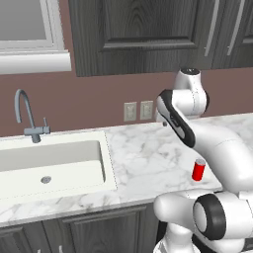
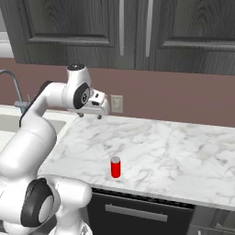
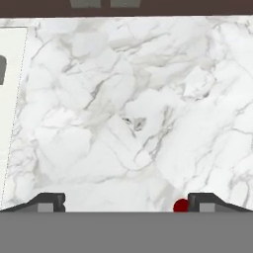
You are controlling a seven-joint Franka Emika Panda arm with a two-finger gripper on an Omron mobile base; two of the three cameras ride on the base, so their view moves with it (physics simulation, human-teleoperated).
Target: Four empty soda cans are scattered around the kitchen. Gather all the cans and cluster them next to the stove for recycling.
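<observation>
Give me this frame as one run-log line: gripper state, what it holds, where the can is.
gripper: open, empty, raised over counter | red soda can: upright on marble counter near front edge, untouched | sink: left of can

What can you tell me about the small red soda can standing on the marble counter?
The small bright red cylindrical soda can with a silver top stands upright near the front edge of the white marble counter. It looks like smooth metal, undented. Only the counter touches it. The open gripper hangs well above and behind it, holding nothing. From the hand view, just its red edge peeks out.
</observation>
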